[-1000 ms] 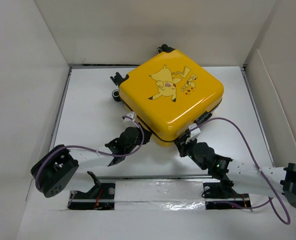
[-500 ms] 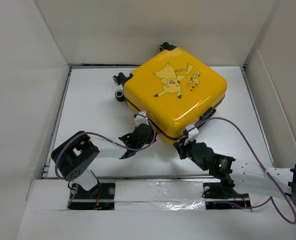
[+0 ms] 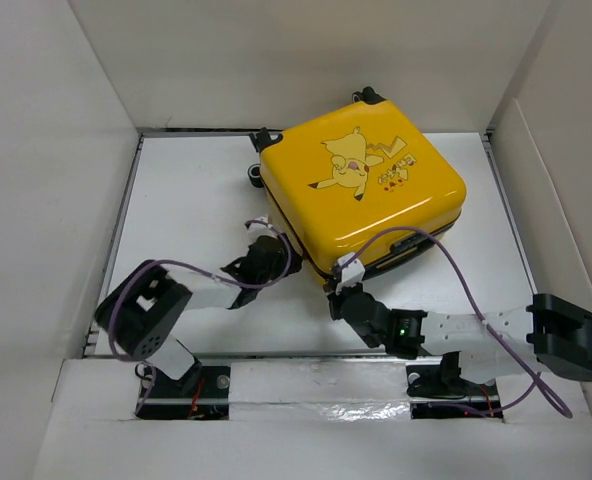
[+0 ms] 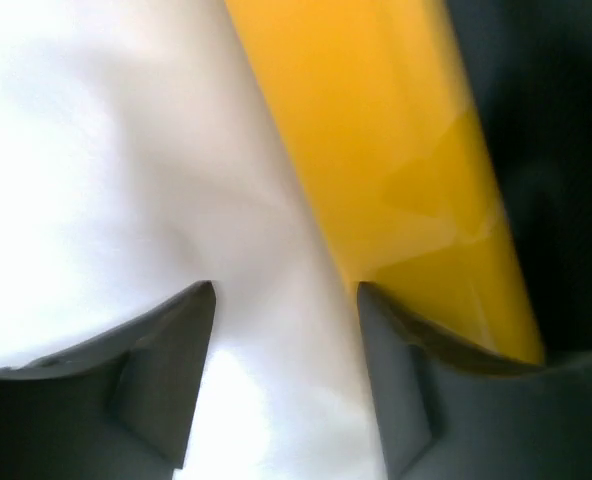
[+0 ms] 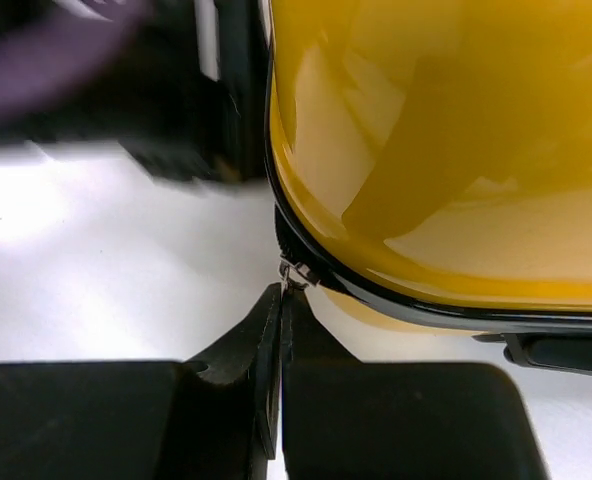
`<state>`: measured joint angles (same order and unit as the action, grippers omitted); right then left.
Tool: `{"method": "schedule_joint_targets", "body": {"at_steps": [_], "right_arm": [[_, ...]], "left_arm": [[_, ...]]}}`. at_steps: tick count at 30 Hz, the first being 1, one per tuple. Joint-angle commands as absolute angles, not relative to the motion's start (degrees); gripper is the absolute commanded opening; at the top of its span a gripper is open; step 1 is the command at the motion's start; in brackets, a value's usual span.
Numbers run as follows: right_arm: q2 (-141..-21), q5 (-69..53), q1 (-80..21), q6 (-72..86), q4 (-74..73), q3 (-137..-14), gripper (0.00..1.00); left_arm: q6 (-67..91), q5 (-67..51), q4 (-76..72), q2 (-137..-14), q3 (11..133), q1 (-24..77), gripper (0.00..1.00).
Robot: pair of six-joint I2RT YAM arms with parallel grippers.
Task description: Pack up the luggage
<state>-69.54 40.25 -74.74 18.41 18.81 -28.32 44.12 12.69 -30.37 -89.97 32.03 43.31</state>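
The luggage (image 3: pixel 361 185), a yellow hard-shell case with a Pikachu print, lies shut and flat on the white table (image 3: pixel 186 190), wheels toward the back. My right gripper (image 3: pixel 336 287) sits at its near-left corner. In the right wrist view that gripper (image 5: pixel 281 295) is shut on the small metal zipper pull (image 5: pixel 294 274) of the black zipper band (image 5: pixel 376 290). My left gripper (image 3: pixel 274 252) stands open beside the case's left side. The left wrist view shows its fingers (image 4: pixel 286 290) apart over bare table, the yellow shell (image 4: pixel 396 170) just past the right finger.
White walls box in the table on the left (image 3: pixel 36 200), back (image 3: pixel 306 60) and right (image 3: pixel 576 200). A raised white ledge (image 3: pixel 306 385) with the arm bases runs along the near edge. Purple cables (image 3: pixel 476 290) loop over both arms.
The luggage has swung and shifted to the right and back. My right gripper has travelled left along the near edge with the zipper pull. My left gripper has opened and drawn slightly away.
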Motion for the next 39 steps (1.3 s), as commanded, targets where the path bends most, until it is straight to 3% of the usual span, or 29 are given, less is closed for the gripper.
{"method": "schedule_joint_targets", "body": {"at_steps": [1,2,6,11,14,22,34,39], "right_arm": [[-64.8,27.6,-80.7,22.2,32.9,-27.8,0.0],[-64.1,26.7,-80.7,22.4,32.3,-27.3,0.0],[-62.1,25.8,-80.7,22.5,29.9,-26.5,0.0],[-61.7,25.6,-80.7,22.7,28.0,-25.6,0.0],[-61.6,25.1,-80.7,22.5,27.7,-25.5,0.0],[-62.0,24.3,-80.7,22.7,27.5,-25.3,0.0],[-60.5,25.0,-80.7,23.0,27.2,-24.3,0.0],[-59.6,25.9,-80.7,22.9,26.5,-24.1,0.0]], "left_arm": [[47.3,3.4,-42.7,-77.9,29.8,35.8,0.59],[47.4,2.7,-40.5,-75.8,29.4,33.9,0.69],[47.2,2.1,-33.0,-65.8,29.7,24.8,0.75],[46.0,-4.4,-24.5,-74.2,47.3,14.6,0.83],[47.5,-11.7,-23.7,-84.1,57.4,12.7,0.83],[44.6,-11.1,-11.4,-103.0,82.6,12.7,0.83],[46.3,-12.2,-12.1,-112.9,94.2,12.1,0.78],[50.3,-15.3,-17.0,-114.5,93.3,11.6,0.68]]}}
